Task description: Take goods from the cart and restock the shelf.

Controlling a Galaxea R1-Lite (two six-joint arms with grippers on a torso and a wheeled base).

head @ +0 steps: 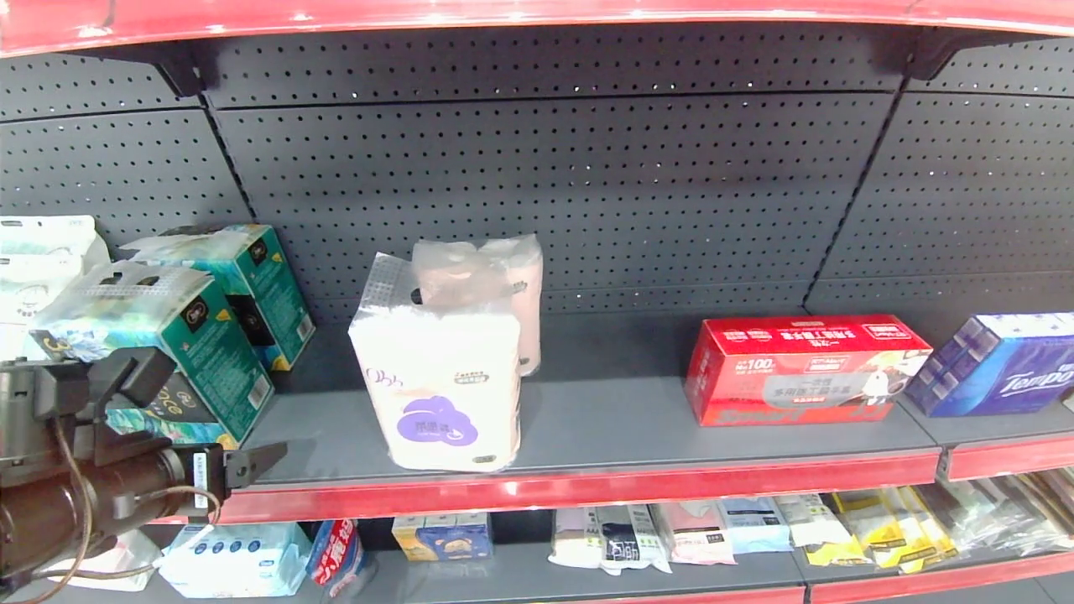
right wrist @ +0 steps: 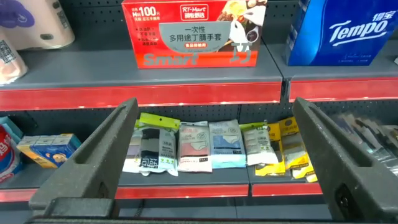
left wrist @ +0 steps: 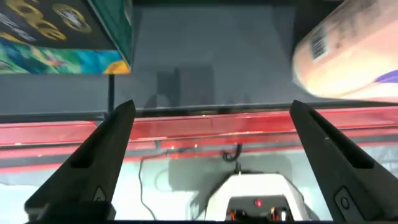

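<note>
White, plastic-wrapped tissue pack with a purple print (head: 436,386) stands upright near the front of the grey metal shelf (head: 604,394), with a clear-wrapped pack of paper rolls (head: 495,285) touching or just behind it at twelve o'clock. It looks light and soft. The film is probably slick and will give under a squeeze, so I would take it across the broad flat sides, mid-height, with gentle pressure; the perforated flap on top looks too flimsy to carry it. The left gripper (head: 197,419) hangs at eight o'clock from the pack, fingers apart and empty, in front of the green cardboard tissue boxes (head: 210,335). Bare shelf lies open at three o'clock, as far as the red cardboard box (head: 805,369).

From the left wrist, the left gripper (left wrist: 212,109) is spread with nothing between. The red front lip (left wrist: 211,127) runs across between its fingers, an edge to clear when reaching in. The white pack (left wrist: 348,62) and a green box (left wrist: 62,37) flank the gap.

From the right wrist, the right gripper (right wrist: 214,102) is also wide and empty, facing the red box (right wrist: 196,34), a blue wrapped tissue pack (right wrist: 342,31) and flat sachets (right wrist: 205,146) on the lower shelf.
</note>
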